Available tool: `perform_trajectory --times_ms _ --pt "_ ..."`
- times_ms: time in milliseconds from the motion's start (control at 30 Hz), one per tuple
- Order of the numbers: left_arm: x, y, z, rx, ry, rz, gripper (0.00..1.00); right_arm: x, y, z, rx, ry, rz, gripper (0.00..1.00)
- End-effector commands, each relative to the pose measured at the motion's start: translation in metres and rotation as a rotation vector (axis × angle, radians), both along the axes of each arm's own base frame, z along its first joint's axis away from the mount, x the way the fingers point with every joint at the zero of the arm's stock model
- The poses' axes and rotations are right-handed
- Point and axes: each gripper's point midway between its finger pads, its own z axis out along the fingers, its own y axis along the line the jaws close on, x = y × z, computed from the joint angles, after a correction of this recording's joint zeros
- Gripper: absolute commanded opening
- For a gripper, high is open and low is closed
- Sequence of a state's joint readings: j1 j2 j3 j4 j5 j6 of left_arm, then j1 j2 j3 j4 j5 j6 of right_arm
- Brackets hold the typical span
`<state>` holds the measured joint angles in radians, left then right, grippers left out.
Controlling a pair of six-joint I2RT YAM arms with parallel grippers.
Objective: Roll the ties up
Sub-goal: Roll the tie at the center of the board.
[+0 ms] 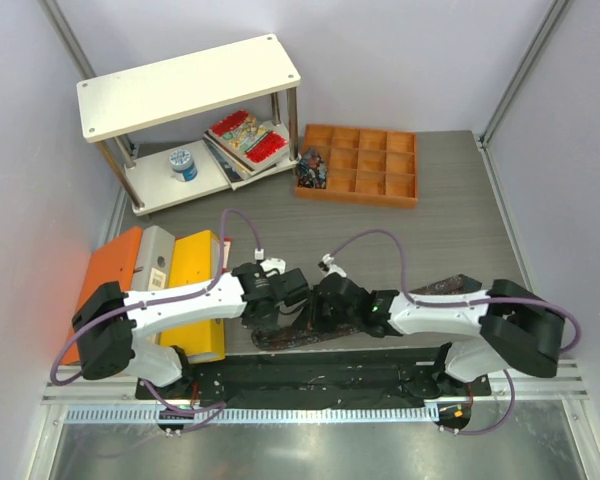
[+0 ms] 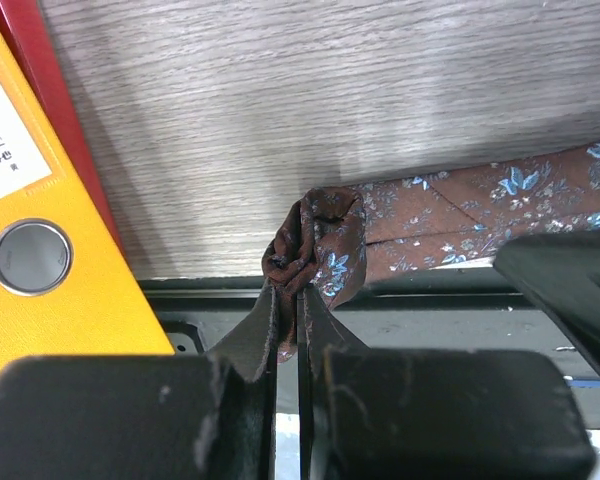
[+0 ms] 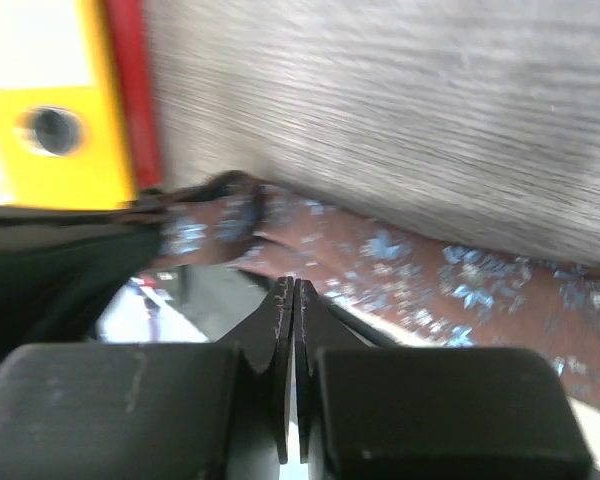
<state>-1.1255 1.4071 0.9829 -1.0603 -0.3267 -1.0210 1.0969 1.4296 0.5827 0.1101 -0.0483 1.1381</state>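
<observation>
Tie [image 2: 480,200] of dark brown cloth with small blue flowers lies stretched along the near edge of the table [image 2: 330,90], at about 6 o'clock in the top view and running out toward 4 o'clock. Its end at the 7 o'clock side is curled into a small, loose roll [image 2: 325,240] of what looks like only a turn or two. Most of the tie's length is flat and unrolled. The left gripper [image 2: 298,300] is clenched on that curled end, with a fold of brown cloth pinched between its fingertips. The right gripper [image 3: 292,290] is also clenched, but nothing shows between its fingers. It hangs just beside the flat part of the tie, at 3 o'clock from the roll, and its view is too blurred to tell whether the tips touch the cloth. Judging from this, the rolling has only begun: the first turns are made and nearly the whole strip is left to wind up. What looks like another dark patterned tie lies in the left part of the orange tray. A yellow binder [image 2: 40,200] stands just beside the roll at 9 o'clock, with an orange binder [image 1: 110,265] beyond it. Well apart, a white shelf [image 1: 180,85] sits at 11 o'clock and an orange compartment tray [image 1: 412,195] at 1 o'clock.
</observation>
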Motion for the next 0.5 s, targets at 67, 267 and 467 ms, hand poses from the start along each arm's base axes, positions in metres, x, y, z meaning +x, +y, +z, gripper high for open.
perform_trajectory --times_ms 67,267,467 --pt "0.014 -0.022 0.015 -0.008 -0.03 -0.009 0.0 0.03 -0.034 0.031 -0.037 -0.084 -0.119 0.07" --pt "0.017 -0.027 0.001 0.105 -0.003 -0.016 0.0 0.049 -0.091 0.05 -0.081 -0.146 -0.281 0.09" --pt "0.014 -0.043 -0.019 0.199 0.031 -0.044 0.02 0.044 -0.122 0.063 -0.06 -0.172 -0.363 0.1"
